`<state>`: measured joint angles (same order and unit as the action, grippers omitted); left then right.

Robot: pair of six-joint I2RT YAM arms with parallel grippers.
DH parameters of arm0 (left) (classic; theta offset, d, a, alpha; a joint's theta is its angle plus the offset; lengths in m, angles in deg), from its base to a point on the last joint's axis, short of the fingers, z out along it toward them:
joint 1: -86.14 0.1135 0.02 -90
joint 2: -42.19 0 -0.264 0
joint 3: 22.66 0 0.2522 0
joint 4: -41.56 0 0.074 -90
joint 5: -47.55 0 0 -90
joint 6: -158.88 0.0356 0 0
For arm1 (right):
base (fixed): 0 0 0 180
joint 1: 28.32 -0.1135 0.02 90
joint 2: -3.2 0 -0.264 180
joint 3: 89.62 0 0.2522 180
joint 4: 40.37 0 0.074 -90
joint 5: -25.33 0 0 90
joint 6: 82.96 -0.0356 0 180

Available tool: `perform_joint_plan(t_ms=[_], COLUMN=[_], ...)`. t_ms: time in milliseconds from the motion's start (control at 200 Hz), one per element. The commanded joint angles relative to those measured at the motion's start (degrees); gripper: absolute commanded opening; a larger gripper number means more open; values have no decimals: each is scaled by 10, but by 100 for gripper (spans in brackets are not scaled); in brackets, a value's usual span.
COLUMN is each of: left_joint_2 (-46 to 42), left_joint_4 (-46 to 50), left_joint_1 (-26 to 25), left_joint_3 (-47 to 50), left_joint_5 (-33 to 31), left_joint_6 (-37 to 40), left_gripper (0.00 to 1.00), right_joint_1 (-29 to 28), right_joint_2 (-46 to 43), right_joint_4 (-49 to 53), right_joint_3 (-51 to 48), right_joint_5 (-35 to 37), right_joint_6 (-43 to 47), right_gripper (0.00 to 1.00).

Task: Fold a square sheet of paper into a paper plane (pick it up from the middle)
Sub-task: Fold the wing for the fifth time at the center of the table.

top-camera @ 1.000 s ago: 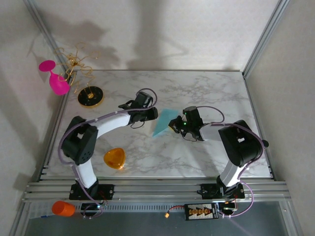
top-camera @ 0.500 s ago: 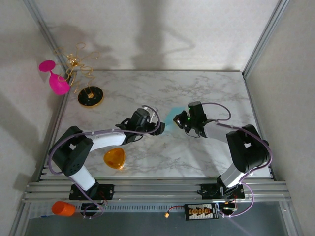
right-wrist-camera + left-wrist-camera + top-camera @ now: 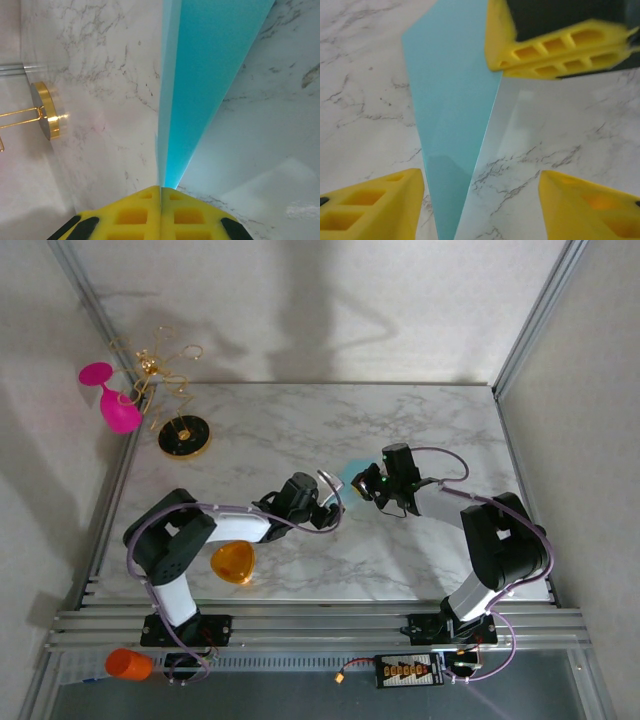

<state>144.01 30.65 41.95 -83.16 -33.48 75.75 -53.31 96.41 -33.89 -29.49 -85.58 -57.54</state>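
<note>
left jaws straddle the paper, right arm pinches it

nearest, the left gripper [image 3: 328,508] stands wide and holds nothing, a finger on each side of the paper plane [image 3: 450,100], whose long axis runs six to twelve o'clock in the left wrist view. at one o'clock from it, the right gripper [image 3: 366,484] is clamped on the paper's edge. beyond, the table [image 3: 430,425] gives room toward twelve.

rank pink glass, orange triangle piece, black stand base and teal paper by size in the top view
1. pink glass
2. black stand base and orange triangle piece, about alike
3. teal paper, partly hidden
</note>
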Motion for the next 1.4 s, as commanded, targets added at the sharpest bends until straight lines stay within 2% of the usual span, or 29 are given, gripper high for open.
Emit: perform_joint_plan(t_ms=[0,270,681,1111,1227,1397], left_joint_2=[21,55,69,87,87,88], left_joint_4=[-26,-31,-9,1,4,11], left_joint_1=[-7,-8,-8,-6,-1,8], left_joint_3=[-20,-35,-47,-48,-49,-49], left_joint_5=[-15,-52,-28,-5,9,39], left_joint_6=[49,85,97,71,61,39], left_gripper=[58,44,22,13,12,12], right_joint_1=[3,4,5,17,24,37], right_joint_2=[10,16,26,0,-15,-31], right_joint_4=[15,27,27,56,67,74], right_joint_3=[14,19,21,13,11,6], right_joint_5=[-21,-35,-52,-8,12,26], right_joint_6=[1,3,-6,-7,-1,4], right_gripper=[0,1,8,59,65,67])
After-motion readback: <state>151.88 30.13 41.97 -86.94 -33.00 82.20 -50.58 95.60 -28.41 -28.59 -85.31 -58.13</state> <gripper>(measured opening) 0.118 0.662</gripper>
